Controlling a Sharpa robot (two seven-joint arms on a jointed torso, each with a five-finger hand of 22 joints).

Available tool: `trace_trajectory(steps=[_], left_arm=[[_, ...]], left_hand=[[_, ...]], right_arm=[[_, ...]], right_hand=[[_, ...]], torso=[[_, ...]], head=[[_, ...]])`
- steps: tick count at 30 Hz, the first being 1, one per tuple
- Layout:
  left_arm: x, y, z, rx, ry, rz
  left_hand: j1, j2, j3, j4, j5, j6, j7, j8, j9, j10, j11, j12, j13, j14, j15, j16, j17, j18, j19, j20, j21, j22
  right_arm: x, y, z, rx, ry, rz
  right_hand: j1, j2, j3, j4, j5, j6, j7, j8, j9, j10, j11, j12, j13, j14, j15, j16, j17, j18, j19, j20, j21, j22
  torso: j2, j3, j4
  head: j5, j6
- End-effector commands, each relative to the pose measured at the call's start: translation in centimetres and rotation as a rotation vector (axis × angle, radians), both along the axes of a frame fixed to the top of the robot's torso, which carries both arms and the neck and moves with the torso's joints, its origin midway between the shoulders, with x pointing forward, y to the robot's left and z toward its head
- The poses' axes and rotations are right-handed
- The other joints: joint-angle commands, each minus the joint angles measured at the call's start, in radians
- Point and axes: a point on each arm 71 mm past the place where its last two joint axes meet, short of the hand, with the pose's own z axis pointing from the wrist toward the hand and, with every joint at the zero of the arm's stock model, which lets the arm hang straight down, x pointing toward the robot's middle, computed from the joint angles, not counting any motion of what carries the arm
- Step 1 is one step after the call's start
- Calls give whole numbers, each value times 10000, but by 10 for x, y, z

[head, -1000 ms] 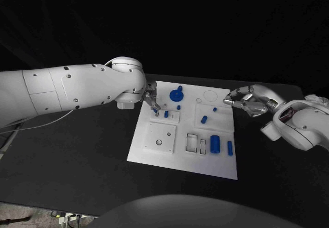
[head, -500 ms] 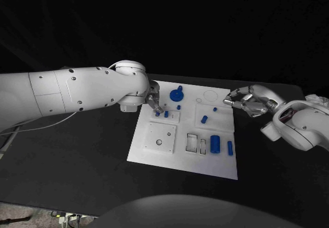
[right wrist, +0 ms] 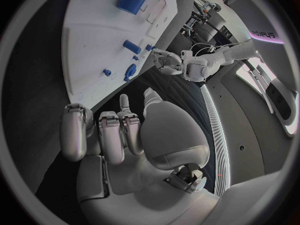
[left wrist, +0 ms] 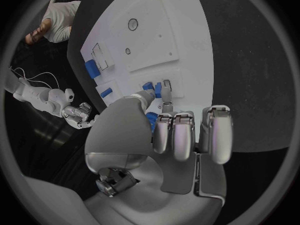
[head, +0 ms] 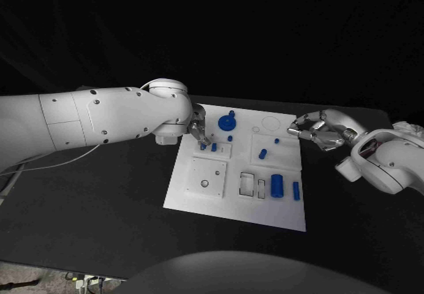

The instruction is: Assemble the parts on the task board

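While the white task board (head: 199, 199) lies flat in the middle of the black surface (head: 97, 208), the left hand (head: 196, 130) is low over its far left part. The fingers (left wrist: 173, 135) of this hand are curled in close together. In the left wrist view a small blue peg (left wrist: 152, 118) sits at the fingertips, between the thumb and the other fingers, so the hand pinches it. Just beside these fingertips one more short blue peg stands in a small raised block on the board.

The right hand (head: 316, 130) is near the far right edge of the board, apart from the parts. Its fingers (right wrist: 112, 135) are bent inwards, with small gaps between them, and nothing is in them. This hand does not touch the board or the surface.

On the board, a round blue knob (head: 228, 122) stands at the far side, close to the left hand. A short blue pin (head: 276, 141) and a tilted blue peg (head: 263, 154) are in the right middle part. Nearer to the robot, a thick blue cylinder (head: 277, 185) lies beside two narrow slots, and a thinner blue bar (head: 296, 192) lies just beside it, towards the right edge. A square white plate (head: 207, 177) with a small hole is on the left near part of the board.
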Motion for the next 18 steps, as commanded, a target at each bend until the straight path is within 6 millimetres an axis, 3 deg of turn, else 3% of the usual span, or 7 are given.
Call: trace_trajectory(steps=[1,18], left_arm=[[0,5,-1,536,-4,552],[1,8,-3,718,-140,633]], left_hand=[[41,107,67,-10,-44,55,-72,26,5,1058,-6,24,2634,1033,-22,24,2631,-70,682,-47,-49,2279],[34,119,99,-19,-45,55,-73,15,3,1058,-5,24,2634,1033,-21,24,2631,-62,662,-46,-76,2261]], right_arm=[[-1,1,-1,-28,50,152],[-1,1,-1,-24,54,159]], right_hand=[[81,-6,-8,-40,53,28,14,21,-9,1059,84,37,2626,1043,96,34,2631,154,-31,62,-65,1936],[94,-9,-5,-47,60,27,15,20,-13,1059,87,37,2626,1043,96,34,2631,155,-35,63,-69,1934]], torso=[[-5,5,9],[2,3,3]], head=[[3,2],[29,2]])
